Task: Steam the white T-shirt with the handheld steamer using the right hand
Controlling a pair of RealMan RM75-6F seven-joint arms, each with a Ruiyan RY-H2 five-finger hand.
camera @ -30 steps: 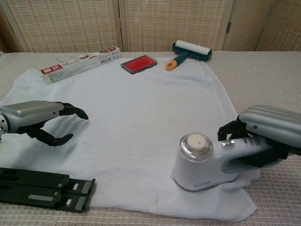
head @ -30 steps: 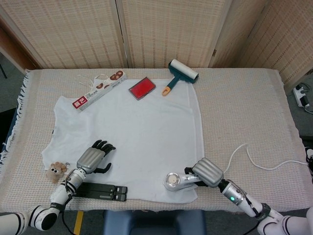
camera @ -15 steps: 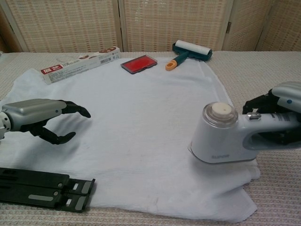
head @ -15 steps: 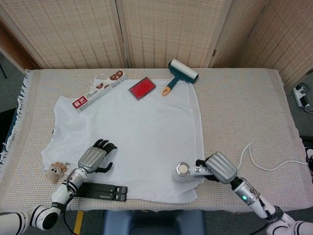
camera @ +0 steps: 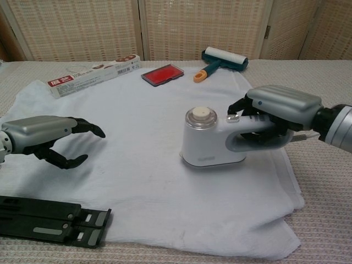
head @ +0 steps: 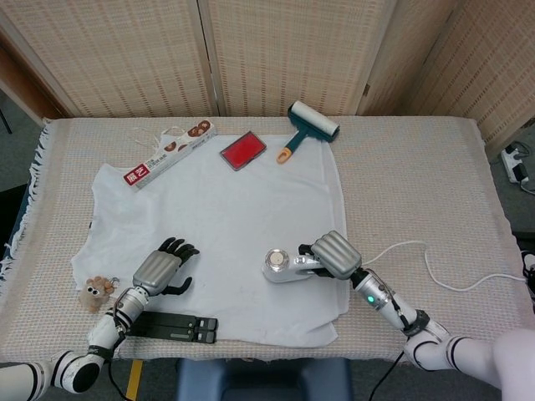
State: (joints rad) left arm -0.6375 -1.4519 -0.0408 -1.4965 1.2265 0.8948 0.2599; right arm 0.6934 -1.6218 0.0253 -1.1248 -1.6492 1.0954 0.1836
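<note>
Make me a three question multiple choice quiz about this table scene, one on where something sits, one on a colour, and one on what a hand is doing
1. Where does the handheld steamer stand?
A. on the white T-shirt
B. on the bare tablecloth
C. on the black stand

2. What colour is the flat pad next to the lint roller?
A. blue
B. red
C. yellow

3. What is the right hand doing?
A. resting flat on the cloth
B. holding the lint roller
C. gripping the steamer's handle

Answers:
1. A, its base sits on the shirt's fabric in both views.
2. B, the pad is plainly red at the shirt's far edge.
3. C, its fingers wrap the handle, while the left hand holds nothing.
</note>
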